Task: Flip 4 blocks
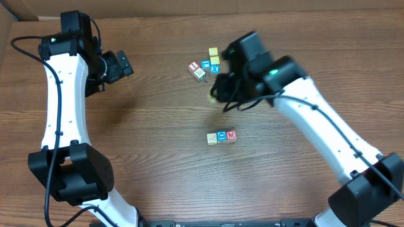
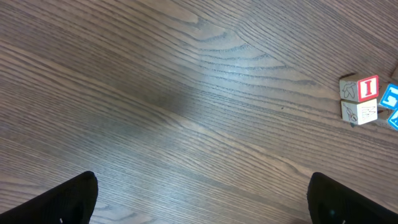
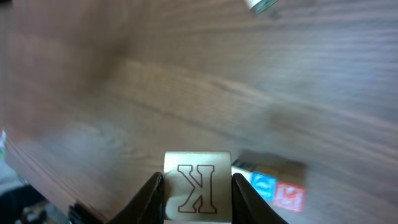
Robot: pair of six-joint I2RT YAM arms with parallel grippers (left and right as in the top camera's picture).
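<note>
Your right gripper (image 3: 198,198) is closed partway on the K block (image 3: 197,183). One finger presses each side of it, and its pale face with the red outlined K is turned to the wrist camera, the letter reading backwards. From overhead, this block sits beyond the red M block (image 1: 231,135), toward the far edge of the table (image 1: 151,145) and a little to the left arm's side. It seems to be lifted off the wood, though the overhead view is blurred there.

The red M block rests on the table and ends a short row. The blue block (image 1: 221,136) touches it on the left arm's side, and the cream block (image 1: 211,138) touches that one in turn. In the right wrist view you see the same row just behind the held block.

Farther from the red M block, past the held block, lies a cluster of blocks (image 1: 206,64). The red I block (image 1: 194,65) is at its edge on the left arm's side.

Your left gripper (image 1: 123,65) is well away from the red M block, off to the left arm's side and farther back. Its fingers (image 2: 62,202) are spread as wide as they go, with only bare wood between them. The red I block shows at the edge of its wrist view
</note>
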